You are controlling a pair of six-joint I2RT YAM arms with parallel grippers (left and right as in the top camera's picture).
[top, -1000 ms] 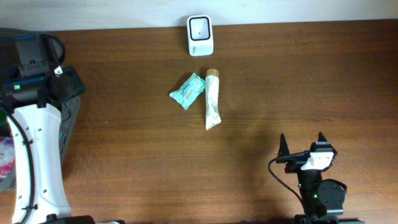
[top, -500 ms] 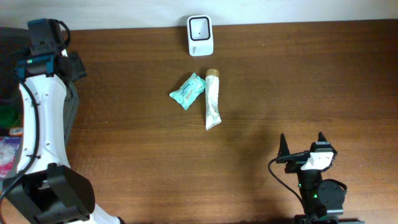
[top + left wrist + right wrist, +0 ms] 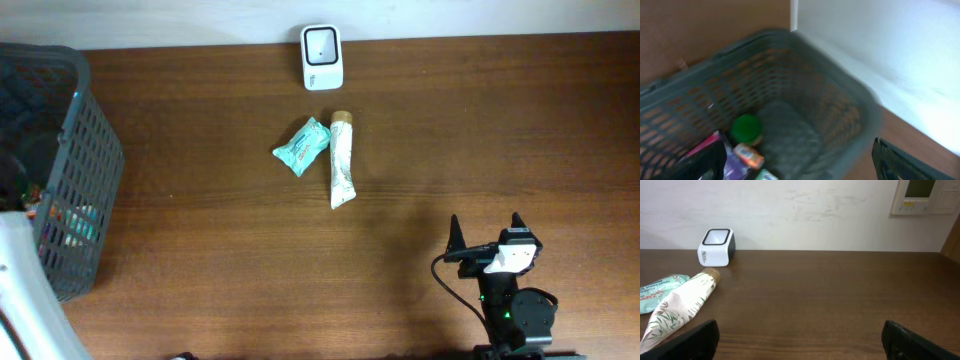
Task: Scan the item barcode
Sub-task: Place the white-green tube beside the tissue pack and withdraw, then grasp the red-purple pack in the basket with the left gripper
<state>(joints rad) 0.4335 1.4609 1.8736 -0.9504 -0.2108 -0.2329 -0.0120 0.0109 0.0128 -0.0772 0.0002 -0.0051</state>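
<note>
A white barcode scanner (image 3: 322,43) stands at the table's far edge, also in the right wrist view (image 3: 716,247). In front of it lie a teal packet (image 3: 301,146) and a pale leaf-printed tube (image 3: 341,160) with a tan cap, side by side. My right gripper (image 3: 485,225) rests near the front right, open and empty, well short of the tube (image 3: 680,305). In the blurred left wrist view, my left gripper (image 3: 795,150) hangs open over the grey basket (image 3: 840,85) with nothing between its fingers. Only a white stretch of the left arm (image 3: 12,290) shows overhead.
The grey mesh basket (image 3: 95,170) sits at the table's left edge. Inside it lie a green-lidded item (image 3: 746,129), a small orange packet (image 3: 750,156) and a pink and purple pack (image 3: 705,150). A white wall runs behind the table.
The left gripper has risen higher above the basket and out of the overhead view, uncovering the basket. The right arm, packet and tube have not moved.
</note>
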